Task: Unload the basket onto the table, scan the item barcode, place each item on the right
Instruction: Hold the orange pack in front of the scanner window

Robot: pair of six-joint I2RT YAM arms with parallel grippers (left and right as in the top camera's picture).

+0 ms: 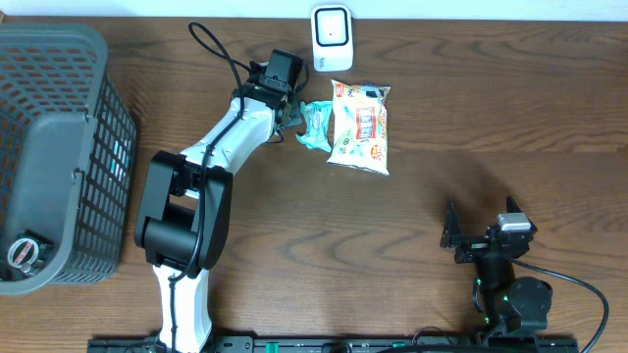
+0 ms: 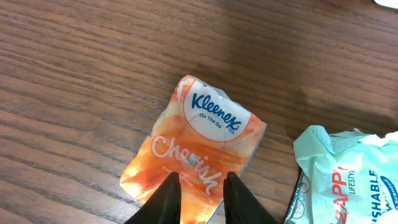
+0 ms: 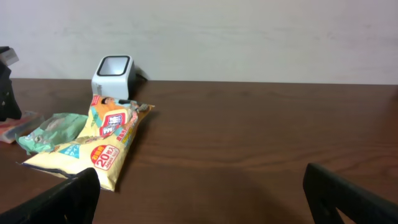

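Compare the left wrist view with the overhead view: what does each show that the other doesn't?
Left wrist only: the orange Kleenex tissue pack, lying flat on the wood under the tips of the left pincer.
Overhead only: the grey basket, the white scanner, the yellow snack bag and the right pincer.
Both: the teal wipes pack and the wooden table.
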